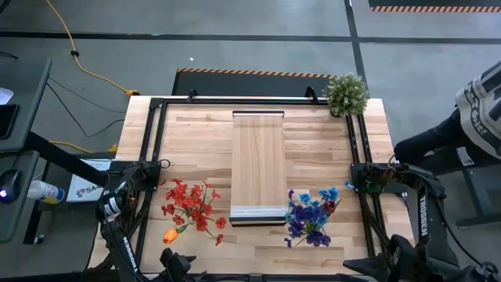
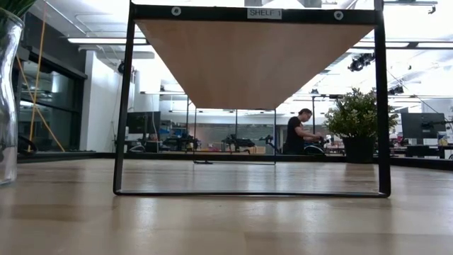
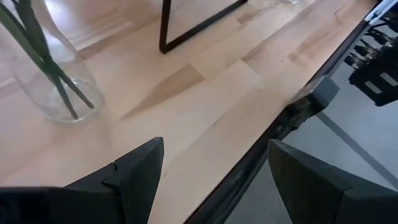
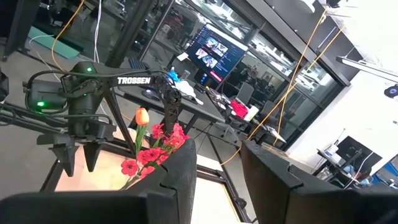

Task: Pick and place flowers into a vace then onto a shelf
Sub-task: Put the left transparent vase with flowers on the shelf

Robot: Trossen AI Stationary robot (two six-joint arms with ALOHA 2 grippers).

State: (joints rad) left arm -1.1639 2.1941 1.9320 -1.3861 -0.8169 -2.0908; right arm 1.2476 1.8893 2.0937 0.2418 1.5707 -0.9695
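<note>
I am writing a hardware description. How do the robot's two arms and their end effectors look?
Both arms are dark, nearly black. The right arm carries white TROSSEN lettering. The left arm shows the same word and a green light. The left end effector has two broad, angular black fingers.

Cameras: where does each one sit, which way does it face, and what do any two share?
High: overhead, straight down; shelf mid-table, both arms at the sides.
Low: table height, under the shelf into the room; no arm shows.
Left wrist: angled down past the open left gripper at a glass vase on the table.
Right wrist: level across, past the right gripper, to the left arm.
Shared: red flowers, high and right wrist.
</note>
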